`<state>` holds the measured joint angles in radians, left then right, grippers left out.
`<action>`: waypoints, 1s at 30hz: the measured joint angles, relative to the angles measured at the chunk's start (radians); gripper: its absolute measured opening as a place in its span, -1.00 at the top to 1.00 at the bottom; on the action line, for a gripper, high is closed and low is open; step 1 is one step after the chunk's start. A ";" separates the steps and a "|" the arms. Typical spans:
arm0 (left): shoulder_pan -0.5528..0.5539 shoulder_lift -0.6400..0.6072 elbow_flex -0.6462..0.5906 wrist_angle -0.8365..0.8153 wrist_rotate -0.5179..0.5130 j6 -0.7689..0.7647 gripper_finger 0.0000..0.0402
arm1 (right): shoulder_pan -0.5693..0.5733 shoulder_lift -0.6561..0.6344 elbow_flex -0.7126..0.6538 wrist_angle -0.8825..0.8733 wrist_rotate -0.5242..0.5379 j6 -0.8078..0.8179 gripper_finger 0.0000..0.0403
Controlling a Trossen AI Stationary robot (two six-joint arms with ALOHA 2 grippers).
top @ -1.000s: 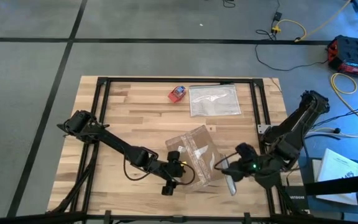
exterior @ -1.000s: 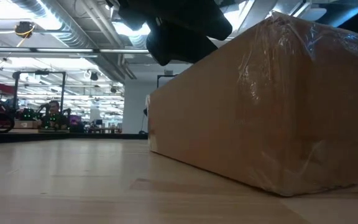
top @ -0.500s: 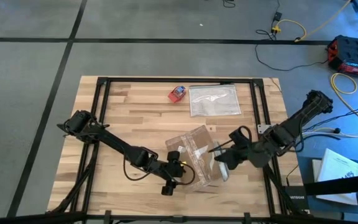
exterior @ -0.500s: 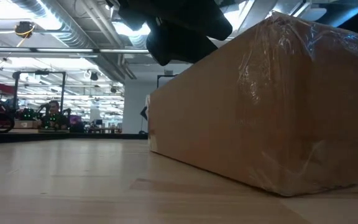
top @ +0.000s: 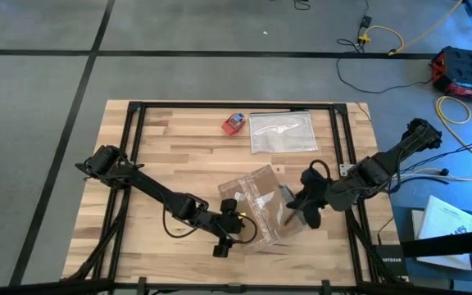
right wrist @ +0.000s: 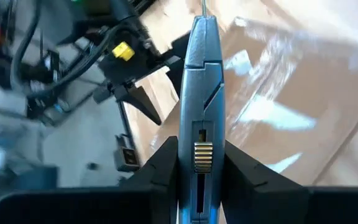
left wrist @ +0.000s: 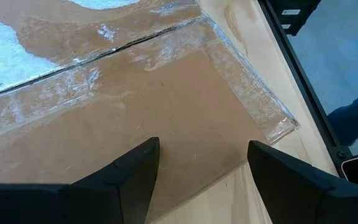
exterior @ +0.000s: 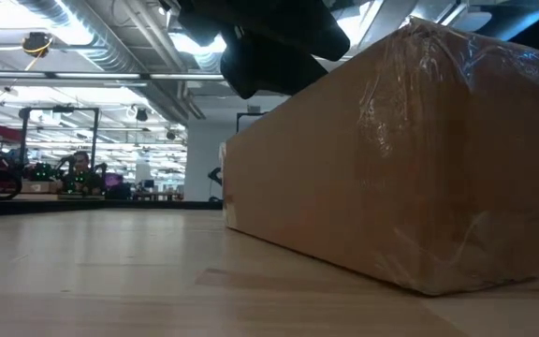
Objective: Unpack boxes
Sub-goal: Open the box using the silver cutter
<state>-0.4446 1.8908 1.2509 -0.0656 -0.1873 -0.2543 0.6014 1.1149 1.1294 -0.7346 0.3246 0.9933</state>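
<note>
Shallow brown cardboard box [top: 260, 206], taped flaps unopened, lies near desk's front edge; left gripper [left wrist: 199, 163] spread wide over it; right gripper [right wrist: 199, 163] clamps grey-blue box cutter [right wrist: 200, 93] at its edge; cutting and emptying remain

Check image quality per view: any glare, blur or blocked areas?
High view: even light, sharp. Low view: the cardboard box fills the right half, glare on its tape; ceiling lights bright. Left wrist view: white glare on the box's tape. Right wrist view: background motion-blurred; the blue cutter in the right tool stays sharp.
</note>
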 joint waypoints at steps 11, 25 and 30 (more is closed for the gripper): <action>0.000 0.000 0.000 0.001 0.000 0.000 -0.16 | 0.000 -0.114 0.000 -0.054 0.034 -0.268 0.70; 0.000 0.000 0.000 0.001 0.001 0.000 -0.16 | 0.000 -0.228 0.001 -0.153 0.155 -0.494 0.70; 0.000 0.000 0.000 0.001 0.000 0.000 -0.16 | 0.000 -0.251 0.001 -0.185 0.205 -0.504 0.70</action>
<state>-0.4446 1.8912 1.2507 -0.0647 -0.1871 -0.2543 0.6018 0.8642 1.1305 -0.9197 0.5296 0.4898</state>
